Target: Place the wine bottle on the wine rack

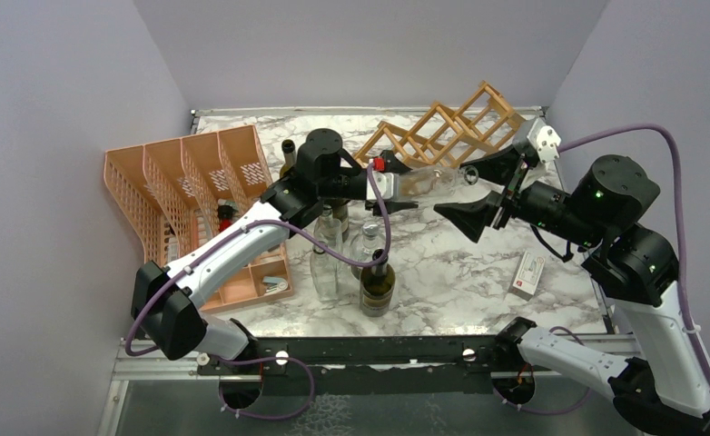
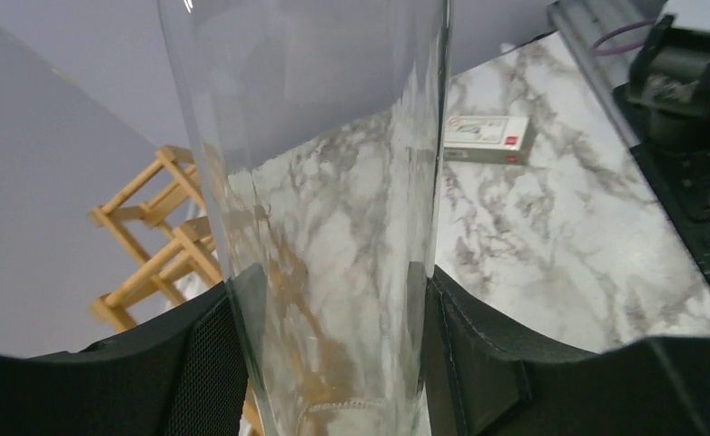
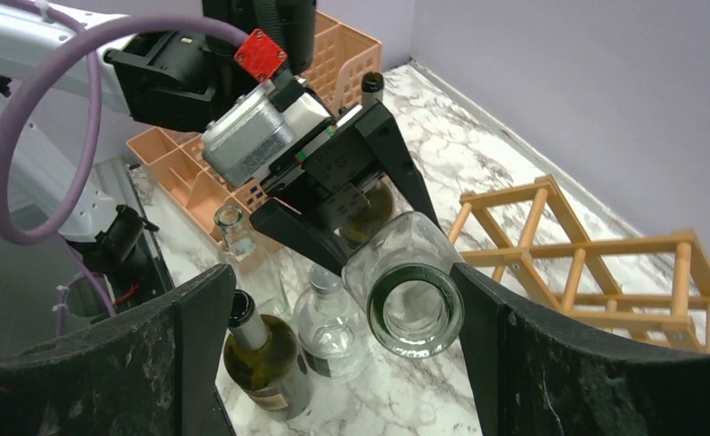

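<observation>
The clear glass wine bottle lies roughly level, mouth toward the wide-open right pincer. The left pincer clamps its body, with the light wooden lattice wine rack just behind.

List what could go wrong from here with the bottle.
1. The left gripper clamps the clear bottle near its base, sideways in mid-air; the smooth glass may droop or slip.
2. The open right gripper flanks the bottle's mouth without touching it; a skewed pull-back could knock it.
3. A drop could hit the standing bottles close below.
</observation>
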`<state>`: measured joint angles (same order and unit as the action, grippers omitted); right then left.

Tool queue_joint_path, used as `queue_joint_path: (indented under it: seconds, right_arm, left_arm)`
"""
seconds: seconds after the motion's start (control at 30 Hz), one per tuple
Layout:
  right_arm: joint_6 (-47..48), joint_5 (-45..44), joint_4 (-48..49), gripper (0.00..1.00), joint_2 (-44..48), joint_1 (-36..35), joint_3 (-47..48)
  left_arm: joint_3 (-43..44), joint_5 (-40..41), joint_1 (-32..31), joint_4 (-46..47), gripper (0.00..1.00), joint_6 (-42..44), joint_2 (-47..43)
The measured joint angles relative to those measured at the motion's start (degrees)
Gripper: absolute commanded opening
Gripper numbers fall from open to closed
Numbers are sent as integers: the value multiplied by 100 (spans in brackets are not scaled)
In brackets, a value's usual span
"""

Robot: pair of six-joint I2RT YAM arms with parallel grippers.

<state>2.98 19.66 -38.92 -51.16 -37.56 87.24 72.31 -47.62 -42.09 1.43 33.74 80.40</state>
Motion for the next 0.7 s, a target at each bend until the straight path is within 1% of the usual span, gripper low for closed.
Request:
queue_joint_path:
  seconds: [0.17,0.3,0.4,0.57,0.7]
  right_arm:
    - [-310,-667,-376,90,-96,0,389]
    - [-540,-1493,-658,90,-334,0,977]
    - [-586,-1849,-791,91,-485,0,1187]
    - [-595,-2050,-981,91,-881,0,1259]
    - [-605,-2046,-1064,91,-1169,0,922]
  left_arm:
    - [90,645,-4,22,0,815,109]
    - [129,1207,2,109,0,1906,179]
    - [129,1558,-26,186,0,2730,216]
    - [90,2079,-160,509,0,4004,293]
    - [-20,2284,-260,785,0,4876,293]
